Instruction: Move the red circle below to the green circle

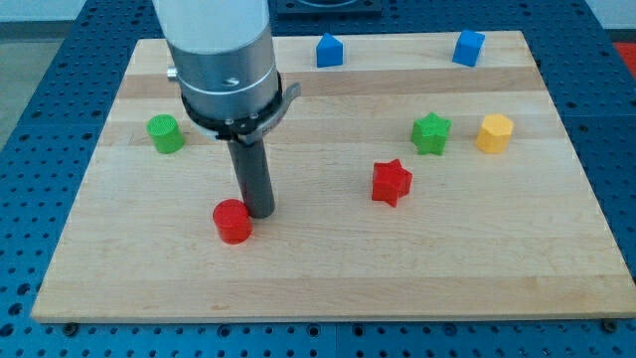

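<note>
The red circle (234,221) is a short red cylinder lying on the wooden board (328,268) at the lower left of the view. The green circle (165,133) is a short green cylinder at the view's left, up and to the left of the red one. My tip (260,212) stands just to the right of the red circle, touching or almost touching its upper right side. The rod hangs from the large grey arm end (224,60) at the view's top.
A red star (392,182) lies right of centre. A green star (430,133) and a yellow block (494,133) lie at the right. Two blue blocks (329,51) (468,48) sit along the top edge.
</note>
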